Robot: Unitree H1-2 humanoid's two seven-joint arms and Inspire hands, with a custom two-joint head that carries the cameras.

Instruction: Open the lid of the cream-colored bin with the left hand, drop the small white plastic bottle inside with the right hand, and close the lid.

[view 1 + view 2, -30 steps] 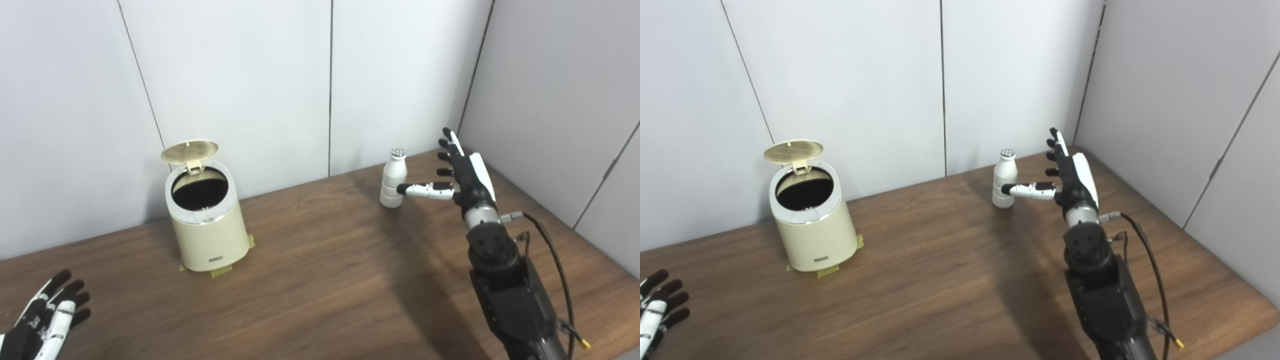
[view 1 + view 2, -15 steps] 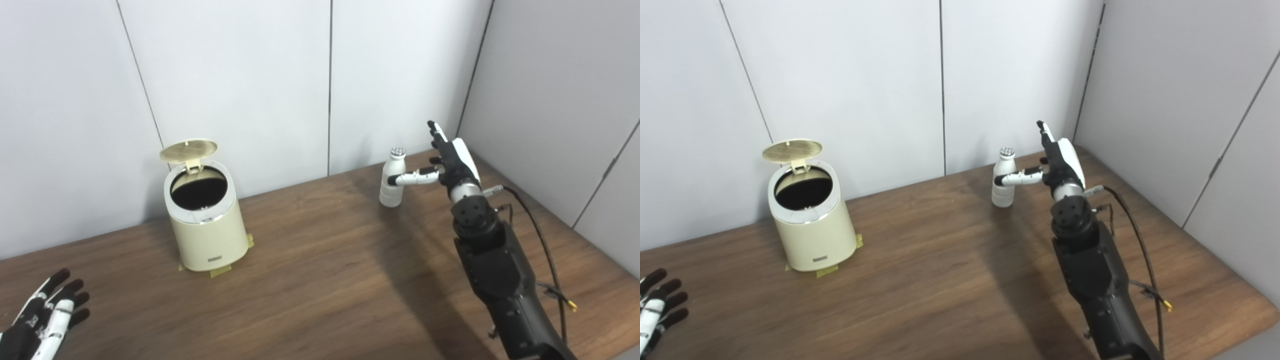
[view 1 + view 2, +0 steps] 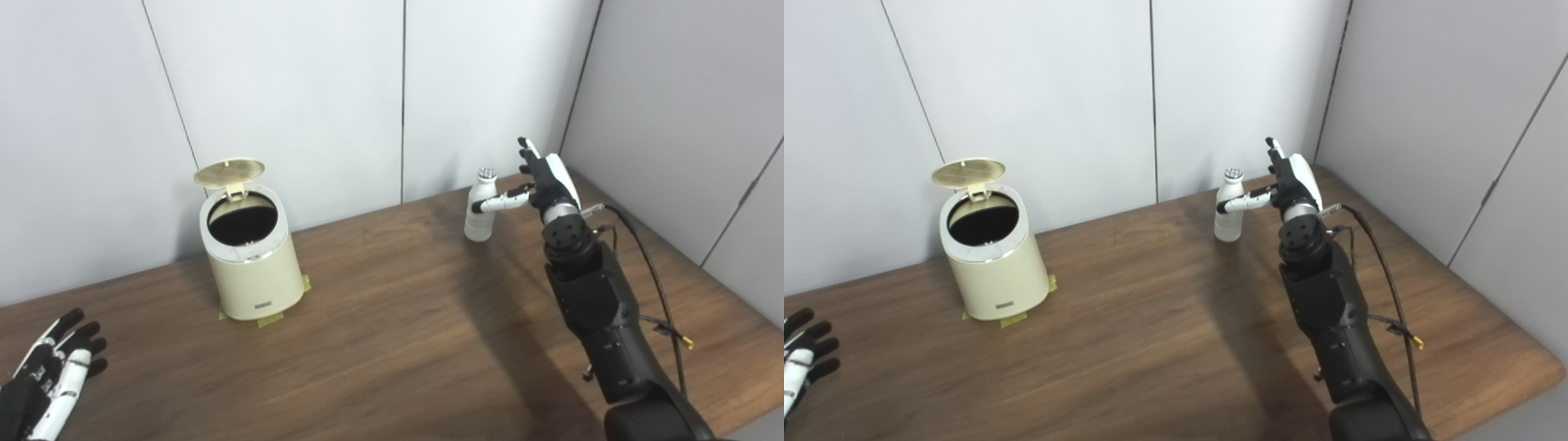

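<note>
Bright, even overhead light; both views sharp. The right arm [image 3: 588, 288] throws a soft, broad shadow across the table [image 3: 392, 343].

Quick count of what's on table [image 3: 398, 331]:

- bins: one, cream-colored bin [image 3: 252, 269], lid [image 3: 229, 173] flipped up, so one lid too
- bottles: one, small white plastic bottle [image 3: 479, 211], upright near back wall
- hands: two, left hand [image 3: 46, 380] at bottom-left corner, right hand [image 3: 542, 184] up by bottle
- tape bits: yellowish tape [image 3: 269, 319] poking out under bin, two, maybe three, can't tell exactly
- cables: one dark cable [image 3: 649, 263] looping off right arm
</note>
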